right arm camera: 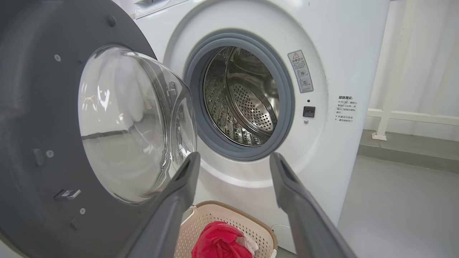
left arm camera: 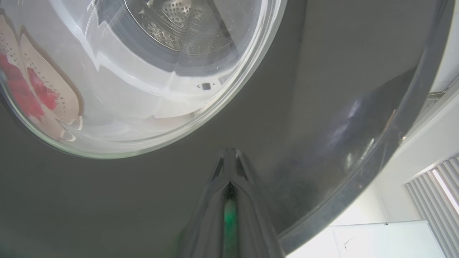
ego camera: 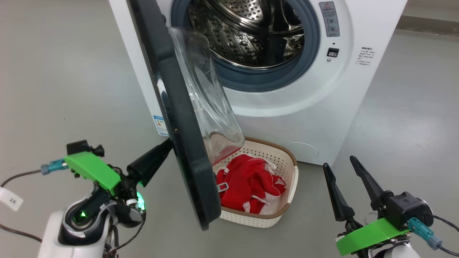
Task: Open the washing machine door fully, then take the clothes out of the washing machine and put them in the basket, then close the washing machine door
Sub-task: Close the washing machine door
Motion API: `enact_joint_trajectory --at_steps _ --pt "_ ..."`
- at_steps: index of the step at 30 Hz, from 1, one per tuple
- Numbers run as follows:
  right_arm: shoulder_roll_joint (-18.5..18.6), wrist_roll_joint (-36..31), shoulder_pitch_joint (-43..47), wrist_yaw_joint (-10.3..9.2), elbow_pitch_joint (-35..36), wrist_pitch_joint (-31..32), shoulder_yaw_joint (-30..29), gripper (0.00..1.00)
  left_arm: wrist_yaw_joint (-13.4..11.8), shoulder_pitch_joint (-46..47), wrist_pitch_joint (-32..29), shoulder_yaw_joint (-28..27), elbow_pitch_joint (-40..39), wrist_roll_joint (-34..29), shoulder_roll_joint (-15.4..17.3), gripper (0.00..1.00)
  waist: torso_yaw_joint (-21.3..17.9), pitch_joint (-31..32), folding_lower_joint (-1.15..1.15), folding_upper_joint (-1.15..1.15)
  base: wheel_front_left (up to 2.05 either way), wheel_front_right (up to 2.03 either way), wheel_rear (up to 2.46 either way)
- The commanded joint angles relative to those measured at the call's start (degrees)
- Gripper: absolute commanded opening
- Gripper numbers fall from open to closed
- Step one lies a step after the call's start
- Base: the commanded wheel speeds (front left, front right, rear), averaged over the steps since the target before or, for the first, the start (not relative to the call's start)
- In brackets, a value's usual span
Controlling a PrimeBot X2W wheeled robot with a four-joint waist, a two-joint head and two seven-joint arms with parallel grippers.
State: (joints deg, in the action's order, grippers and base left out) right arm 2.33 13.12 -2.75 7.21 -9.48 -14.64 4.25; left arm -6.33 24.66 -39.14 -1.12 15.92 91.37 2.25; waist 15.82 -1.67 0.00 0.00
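Observation:
The white washing machine [ego camera: 294, 118] stands with its steel drum [ego camera: 247, 32] showing no clothes. Its black-rimmed door [ego camera: 179, 125] is swung out, edge-on in the head view, with the glass bowl [ego camera: 204, 96] facing the drum. My left gripper [ego camera: 168, 144] is shut, its tips [left arm camera: 229, 156] against the door's outer black face [left arm camera: 322, 89]. Below the door the basket [ego camera: 287, 154] sits on the floor with the red clothes [ego camera: 247, 182] inside. At the lower right my right gripper [ego camera: 339, 161] stands open and holds nothing. The right wrist view shows that gripper [right arm camera: 235, 157] before the drum [right arm camera: 244, 96], above the basket [right arm camera: 265, 233] and clothes [right arm camera: 218, 242].
Grey floor [ego camera: 405, 118] lies open to the right of the machine and to the left of the door. A cable with a paper tag [ego camera: 10, 200] trails at the lower left. A white rail and curtain [right arm camera: 412, 114] stand beyond the machine's right side.

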Motion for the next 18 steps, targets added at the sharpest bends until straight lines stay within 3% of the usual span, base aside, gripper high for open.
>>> enact_joint_trajectory --at_steps 1,17,18 --pt "0.5 -0.2 -2.2 0.28 1.2 -0.4 1.1 1.0 0.9 1.4 0.0 -0.7 -1.5 0.7 0.6 0.0 -0.4 0.1 0.0 0.0 0.0 0.0 0.0" --pt "0.5 0.0 -1.2 0.28 1.0 -0.4 1.1 1.0 2.2 0.1 2.0 -0.5 -1.6 2.5 0.6 0.0 -2.2 1.4 0.0 0.0 0.0 0.0 0.0" --pt "0.5 0.0 -1.2 0.28 1.0 -0.4 1.1 1.0 2.4 -0.2 2.3 -0.6 -1.9 2.3 0.7 0.08 -2.1 1.6 0.0 0.0 0.0 0.0 0.0"
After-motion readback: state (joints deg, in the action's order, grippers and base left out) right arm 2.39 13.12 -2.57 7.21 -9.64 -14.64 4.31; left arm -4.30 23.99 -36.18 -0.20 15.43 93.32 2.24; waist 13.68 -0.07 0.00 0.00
